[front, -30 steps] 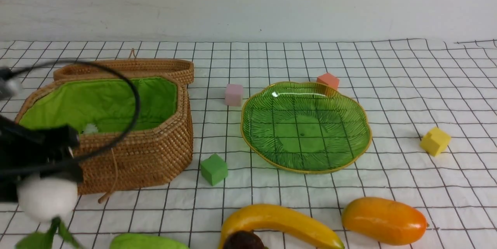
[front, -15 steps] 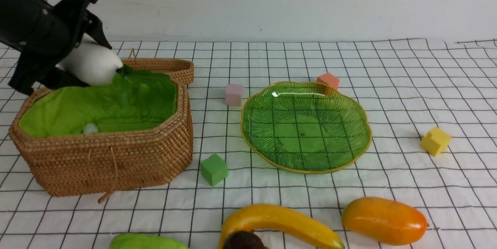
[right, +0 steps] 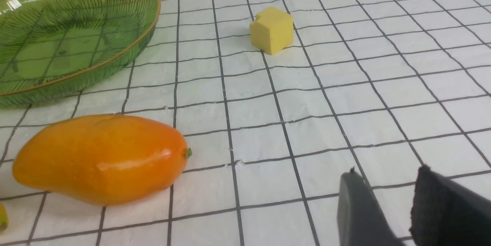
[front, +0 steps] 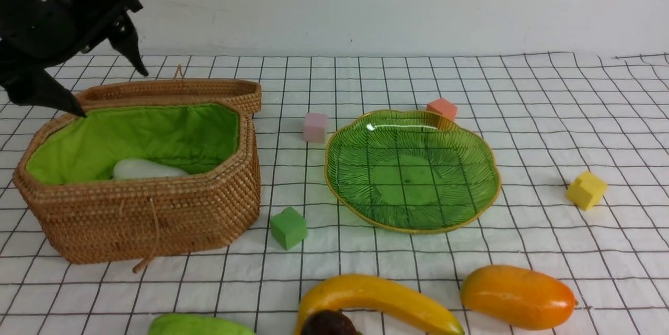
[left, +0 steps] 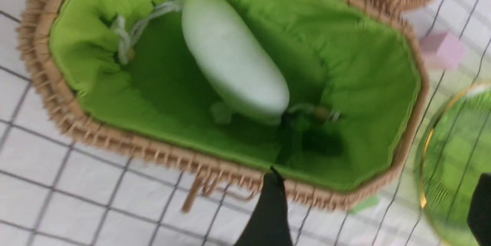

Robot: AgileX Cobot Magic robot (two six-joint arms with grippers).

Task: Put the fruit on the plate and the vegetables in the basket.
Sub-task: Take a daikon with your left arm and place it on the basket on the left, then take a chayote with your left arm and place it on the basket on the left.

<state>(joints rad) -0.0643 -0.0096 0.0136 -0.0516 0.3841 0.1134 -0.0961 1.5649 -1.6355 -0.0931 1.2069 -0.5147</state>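
left end effector (front: pixel 114 94) spread above basket (front: pixel 157 215), right end effector (right: pixel 387 169) slightly apart; green cube (front: pixel 287 227) near plate (front: pixel 413 178)

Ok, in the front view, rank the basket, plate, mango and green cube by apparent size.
1. basket
2. plate
3. mango, flattered by sitting nearest the camera
4. green cube

Left: basket (front: pixel 141 220), radish (front: pixel 146 169) lying inside. Right of it: plate (front: pixel 412 170). Near cube (front: pixel 288 227) between basket and plate, toward the front; rear-left cube (front: pixel 314 127) behind plate's left; rear cube (front: pixel 442 108) at its back rim; right cube (front: pixel 586 189) well right. Front edge, left to right: elongated vegetable (front: pixel 198 325), round fruit (front: pixel 328 324) just before banana (front: pixel 376 298), mango (front: pixel 517 297).
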